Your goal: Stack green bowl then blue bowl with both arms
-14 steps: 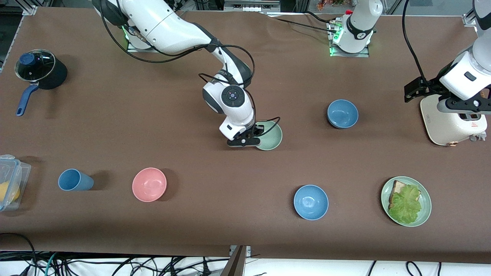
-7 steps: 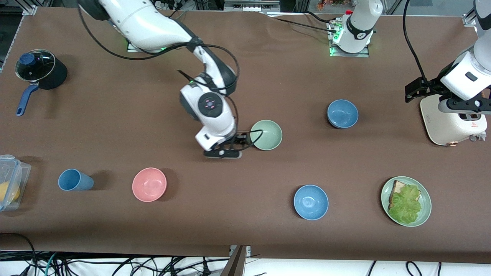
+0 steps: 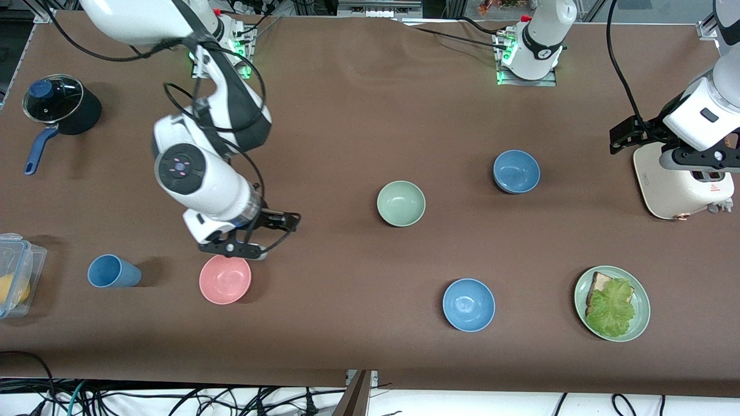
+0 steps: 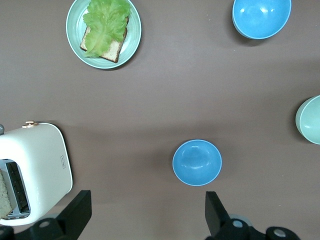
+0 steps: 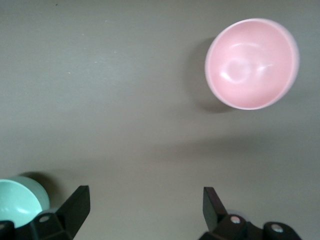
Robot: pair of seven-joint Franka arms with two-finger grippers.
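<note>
Now your right gripper (image 3: 263, 234) has pulled away from the small round pale sage-green bowl (image 3: 401, 203), where it stood with its fingers at the rim a second ago, and hangs over the table just beside the small round pink bowl (image 3: 225, 278). Its fingers are spread wide with nothing between them. The green bowl has not shifted: it sits upright on the brown table (image 3: 347, 127), mouth up, near the middle. You can take that as the green bowl being set down as the base, so in my judgement the blue one comes next.

Being round, the green bowl has no long axis to speak of; its only direction is the opening, which faces straight up, ready to receive another bowl.

The small round mid-blue bowl (image 3: 516, 171) stands toward the left arm's end, slightly farther from the front camera than the green bowl. A twin blue bowl (image 3: 468, 304) lies nearer to that camera. Your left gripper (image 4: 145, 212) waits above the white toaster (image 3: 682, 185), fingers apart and empty.
</note>
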